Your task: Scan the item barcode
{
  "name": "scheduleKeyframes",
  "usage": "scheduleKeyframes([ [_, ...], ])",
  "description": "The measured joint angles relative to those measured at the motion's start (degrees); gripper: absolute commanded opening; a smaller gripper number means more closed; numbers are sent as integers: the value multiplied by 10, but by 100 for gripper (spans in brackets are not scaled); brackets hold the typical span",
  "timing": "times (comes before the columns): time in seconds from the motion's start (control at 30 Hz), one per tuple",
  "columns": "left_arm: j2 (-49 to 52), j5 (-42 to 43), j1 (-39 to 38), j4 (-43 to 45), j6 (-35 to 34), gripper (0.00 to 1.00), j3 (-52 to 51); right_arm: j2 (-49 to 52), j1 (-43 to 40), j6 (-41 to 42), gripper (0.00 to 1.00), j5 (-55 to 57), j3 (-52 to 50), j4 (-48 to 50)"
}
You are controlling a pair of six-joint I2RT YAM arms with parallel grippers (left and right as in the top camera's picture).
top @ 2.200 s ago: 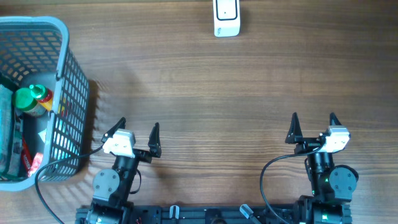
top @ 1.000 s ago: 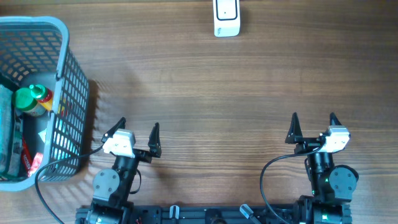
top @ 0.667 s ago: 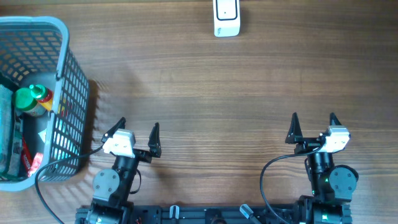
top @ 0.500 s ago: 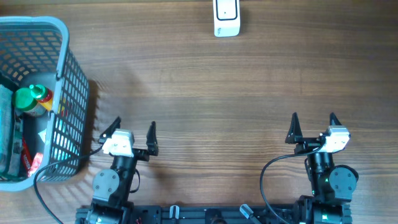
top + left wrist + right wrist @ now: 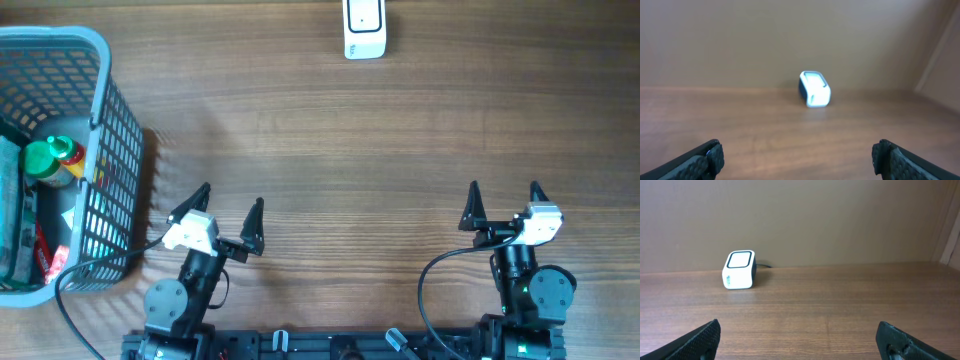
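Note:
The white scanner [image 5: 364,28] stands at the table's far edge, also seen in the left wrist view [image 5: 815,89] and the right wrist view [image 5: 739,269]. Items lie in the grey basket [image 5: 100,60] at the left, among them a bottle with a green cap [image 5: 45,158]. My left gripper [image 5: 231,195] is open and empty near the front edge, just right of the basket. My right gripper [image 5: 503,187] is open and empty at the front right. Bare wood shows between the left gripper's [image 5: 798,157] fingers and between the right gripper's [image 5: 800,337] fingers.
The basket's mesh wall [image 5: 110,190] stands close to the left arm. A black cable [image 5: 440,265] loops beside the right arm. A wall rises behind the scanner.
My left gripper has shifted slightly right and turned a little; its wrist view is blurred. The right arm, scanner and basket have not moved.

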Motion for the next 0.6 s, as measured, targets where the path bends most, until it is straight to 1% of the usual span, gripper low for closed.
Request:
scheduleKeyframes([
  [0.1, 0, 19, 0, 18, -20, 100, 0, 0, 0, 0, 100, 0, 0, 0],
  [0.23, 0, 70, 0, 17, -30, 100, 5, 0, 0, 0, 100, 0, 0, 0],
  [0.37, 7, 112, 0, 1, -41, 100, 48, 0, 0, 0, 99, 0, 0, 0],
  [0.53, 81, 130, 0, -67, -49, 100, 169, 0, 0, 0, 100, 0, 0, 0],
  [0.57, 119, 130, 0, -82, -50, 100, 220, 0, 0, 0, 100, 0, 0, 0],
  [0.6, 138, 125, 0, -102, -51, 100, 250, 0, 0, 0, 100, 0, 0, 0],
])
